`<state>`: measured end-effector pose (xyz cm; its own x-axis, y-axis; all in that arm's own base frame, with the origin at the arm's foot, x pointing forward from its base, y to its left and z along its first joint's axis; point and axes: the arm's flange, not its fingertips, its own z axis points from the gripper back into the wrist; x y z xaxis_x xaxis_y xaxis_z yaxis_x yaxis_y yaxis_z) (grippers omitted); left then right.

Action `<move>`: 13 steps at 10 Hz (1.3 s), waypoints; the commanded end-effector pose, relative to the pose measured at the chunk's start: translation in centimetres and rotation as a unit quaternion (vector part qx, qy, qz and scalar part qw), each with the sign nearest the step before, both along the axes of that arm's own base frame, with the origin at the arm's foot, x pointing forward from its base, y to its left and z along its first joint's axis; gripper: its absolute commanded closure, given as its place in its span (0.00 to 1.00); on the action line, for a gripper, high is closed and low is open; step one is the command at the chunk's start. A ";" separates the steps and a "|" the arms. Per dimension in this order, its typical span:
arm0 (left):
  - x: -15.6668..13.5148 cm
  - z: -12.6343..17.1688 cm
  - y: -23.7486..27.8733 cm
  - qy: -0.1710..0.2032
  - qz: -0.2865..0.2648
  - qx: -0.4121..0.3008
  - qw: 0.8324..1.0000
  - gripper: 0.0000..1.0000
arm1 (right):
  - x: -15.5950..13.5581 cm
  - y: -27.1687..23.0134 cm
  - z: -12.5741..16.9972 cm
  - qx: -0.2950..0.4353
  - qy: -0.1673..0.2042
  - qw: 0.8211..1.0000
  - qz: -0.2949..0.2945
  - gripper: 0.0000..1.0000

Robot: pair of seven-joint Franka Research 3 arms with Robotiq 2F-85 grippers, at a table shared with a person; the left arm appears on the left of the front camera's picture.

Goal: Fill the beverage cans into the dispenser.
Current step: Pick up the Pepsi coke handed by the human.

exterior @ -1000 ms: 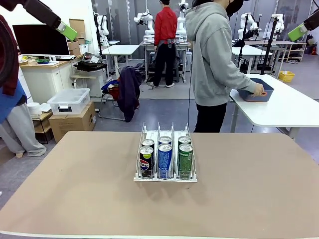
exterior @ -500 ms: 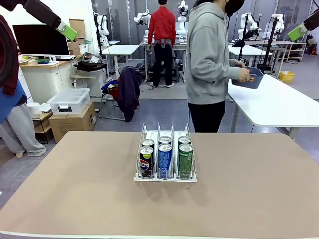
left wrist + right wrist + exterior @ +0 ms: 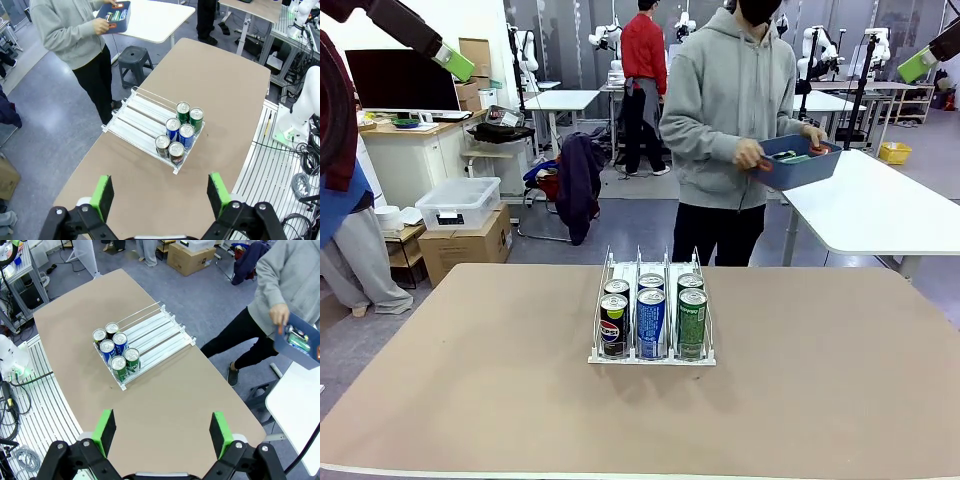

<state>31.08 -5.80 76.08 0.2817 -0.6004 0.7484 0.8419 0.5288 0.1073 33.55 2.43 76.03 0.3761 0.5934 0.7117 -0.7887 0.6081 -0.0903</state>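
— Where are the cans?
— Six beverage cans (image 3: 186, 134) stand upright in the dispenser (image 3: 651, 359), two deep in each of its three lanes, up against the low front lip. The dispenser sits in the middle of the table (image 3: 470, 400).
— Any brands to read?
— The front black can (image 3: 613, 326) in the left lane bears the round Pepsi logo. The blue can (image 3: 651, 323) beside it has white lettering, and the green can (image 3: 692, 323) has print as well, but both are too small to read.
— The grippers?
— Both hang high over the table, well apart from the cans. The left gripper (image 3: 160, 195) has its green pads spread wide with nothing between them, and the right gripper (image 3: 161, 429) is the same.
— And the person?
— At the far side in a grey hoodie, both hands on a blue tub (image 3: 798, 168); one hand (image 3: 749, 154) grips its edge. Something green lies inside, too small to name.
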 end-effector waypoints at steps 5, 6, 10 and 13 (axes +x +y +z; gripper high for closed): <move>0.0 -0.1 0.1 0.001 0.000 0.000 1.000 0.00 | 0.0 0.0 0.0 0.000 0.000 1.000 0.000 0.00; 0.0 -0.1 0.1 0.001 0.000 0.000 1.000 0.00 | 0.0 0.0 0.0 0.000 0.000 1.000 0.000 0.00; 0.0 -0.1 0.1 0.001 0.000 0.000 1.000 0.00 | 0.0 0.0 0.0 0.000 0.000 1.000 0.000 0.00; 0.0 -0.1 0.1 0.001 0.000 0.000 1.000 0.00 | 0.0 0.0 0.0 0.000 0.000 1.000 0.000 0.00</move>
<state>31.08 -5.80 76.08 0.2817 -0.6004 0.7484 0.8419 0.5288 0.1073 33.55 2.43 76.03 0.3761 0.5934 0.7117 -0.7887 0.6081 -0.0903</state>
